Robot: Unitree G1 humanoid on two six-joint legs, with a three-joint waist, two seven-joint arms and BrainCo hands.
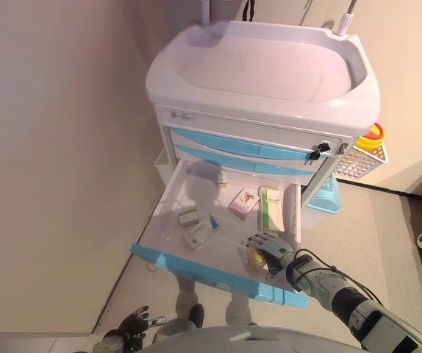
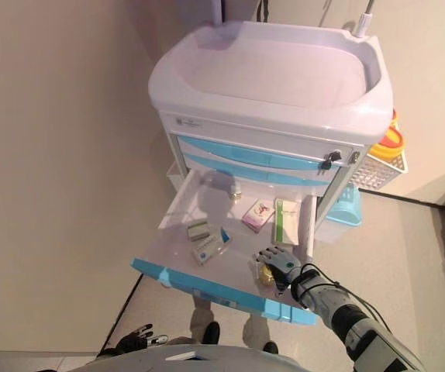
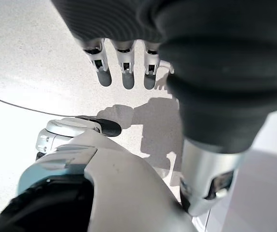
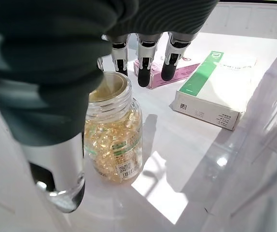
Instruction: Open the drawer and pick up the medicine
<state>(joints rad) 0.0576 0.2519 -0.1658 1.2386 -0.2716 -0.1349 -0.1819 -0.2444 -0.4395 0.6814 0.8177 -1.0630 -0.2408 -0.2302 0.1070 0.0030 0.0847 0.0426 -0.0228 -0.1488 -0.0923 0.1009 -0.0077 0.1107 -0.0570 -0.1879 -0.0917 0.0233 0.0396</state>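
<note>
The cart's bottom drawer (image 1: 212, 274) with its blue front stands pulled out. Inside, near its front right, a clear bottle of yellow capsules (image 4: 113, 140) stands upright. My right hand (image 1: 270, 247) is in the drawer right at the bottle. Its fingers (image 4: 145, 65) reach straight past the bottle's top and the thumb stands beside it, not closed on it. A green-and-white box (image 1: 271, 208), a pink box (image 1: 244, 202) and two small boxes (image 1: 194, 226) also lie in the drawer. My left hand (image 1: 134, 323) hangs low by the floor with its fingers (image 3: 124, 67) straight and empty.
The white cart (image 1: 262, 66) has two shut blue drawers above the open one. A white basket (image 1: 362, 158) with a yellow item hangs on its right side, above a blue bin (image 1: 327, 197). A beige wall (image 1: 49, 147) runs close on the left.
</note>
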